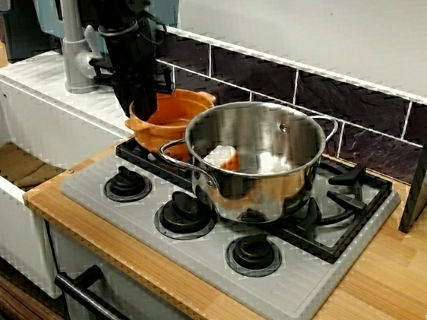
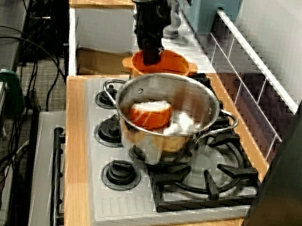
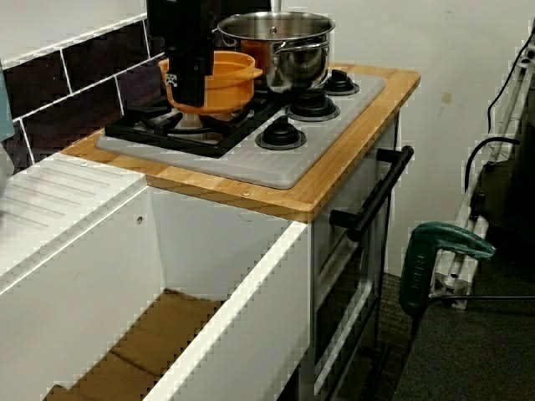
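starting at the left, your sink (image 1: 15,162) lies beside the hob (image 1: 102,194). next is the gripper (image 1: 144,106), low at the rim of the orange pot (image 1: 186,113), which sits on the left end of the grate, just beside the steel pot (image 1: 276,176). i'd judge you're at the grasp on that rim, though you cannot tell if the jaws are clamped. a lift calls for clearing the steel pot's handle. the higher view shows an orange-and-white piece (image 2: 150,113) inside the steel pot. the sink-side view hides it.
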You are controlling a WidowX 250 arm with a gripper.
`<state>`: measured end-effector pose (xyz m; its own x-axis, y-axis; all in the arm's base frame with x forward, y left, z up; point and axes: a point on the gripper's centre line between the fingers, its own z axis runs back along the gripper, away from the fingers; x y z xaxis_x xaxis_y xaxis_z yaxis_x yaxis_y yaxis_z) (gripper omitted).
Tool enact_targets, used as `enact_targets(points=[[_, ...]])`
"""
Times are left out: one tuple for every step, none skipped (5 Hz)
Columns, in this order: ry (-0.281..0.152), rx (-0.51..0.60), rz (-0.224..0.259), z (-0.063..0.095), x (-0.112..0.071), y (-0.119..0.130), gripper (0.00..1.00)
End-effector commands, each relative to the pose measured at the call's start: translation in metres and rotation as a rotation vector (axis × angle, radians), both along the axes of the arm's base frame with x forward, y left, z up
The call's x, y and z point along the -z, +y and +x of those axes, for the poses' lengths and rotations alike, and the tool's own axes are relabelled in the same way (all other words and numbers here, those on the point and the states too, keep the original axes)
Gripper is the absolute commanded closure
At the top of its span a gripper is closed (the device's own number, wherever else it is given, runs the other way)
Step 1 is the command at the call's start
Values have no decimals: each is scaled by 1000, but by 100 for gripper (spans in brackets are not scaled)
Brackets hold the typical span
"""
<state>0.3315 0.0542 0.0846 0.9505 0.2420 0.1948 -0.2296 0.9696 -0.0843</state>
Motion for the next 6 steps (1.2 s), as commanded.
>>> enact_targets(points=[[-114,-18,-23,-3,-53,5,100],[-120,-14,-51,-6,-68,4,100],[-130,3,-71,-8,-80,2,100],[-147,13,-87,-13,-93,-1,100],[-161,21,-99,-19,-103,-2,100],[-176,30,-108,-25,-113,-3,100]])
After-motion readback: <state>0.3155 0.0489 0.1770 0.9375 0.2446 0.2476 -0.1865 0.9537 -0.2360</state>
